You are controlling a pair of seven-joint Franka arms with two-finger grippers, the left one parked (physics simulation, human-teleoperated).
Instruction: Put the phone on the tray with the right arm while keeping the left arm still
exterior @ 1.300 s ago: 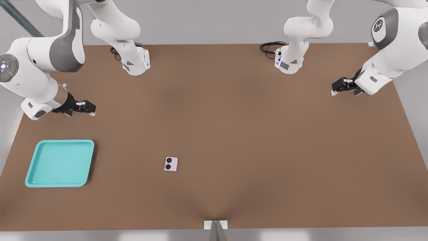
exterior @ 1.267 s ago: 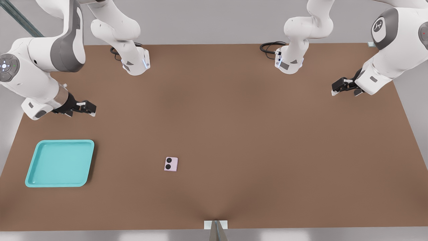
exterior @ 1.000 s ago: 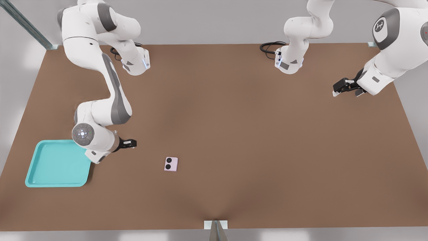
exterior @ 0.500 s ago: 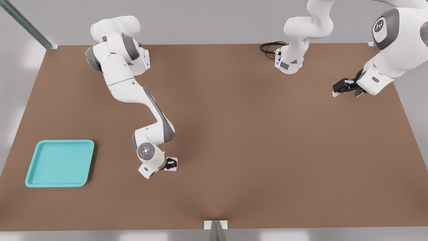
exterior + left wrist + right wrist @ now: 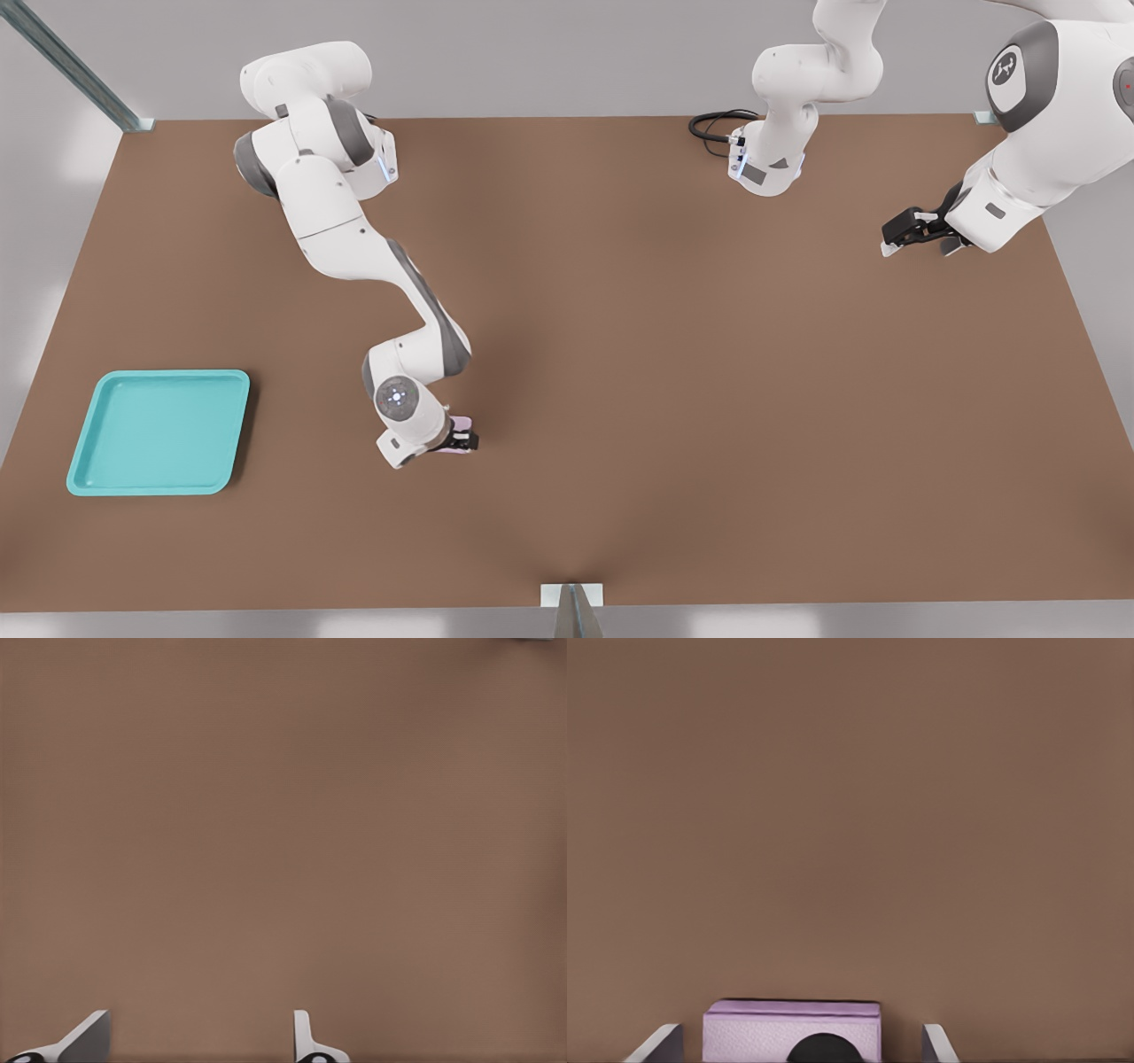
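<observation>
The pale pink phone (image 5: 461, 422) lies flat on the brown table near the middle front, mostly covered by my gripper (image 5: 461, 439), which sits low over it. In the right wrist view the phone (image 5: 793, 1023) lies between the two grey fingertips (image 5: 664, 1041), with a small gap on each side. The gripper (image 5: 799, 1034) is open around the phone without touching it. The turquoise tray (image 5: 159, 431) lies flat and holds nothing, well off toward the front view's left of the phone.
The parked arm's gripper (image 5: 912, 232) hangs at the far side on the front view's right. Both arm bases (image 5: 359, 168) stand along the table's back edge. A small bracket (image 5: 571, 595) sits at the table's front edge.
The right arm swung from beside the tray across to the phone. In the last half second the gripper shifted further over the phone, hiding more of it.
</observation>
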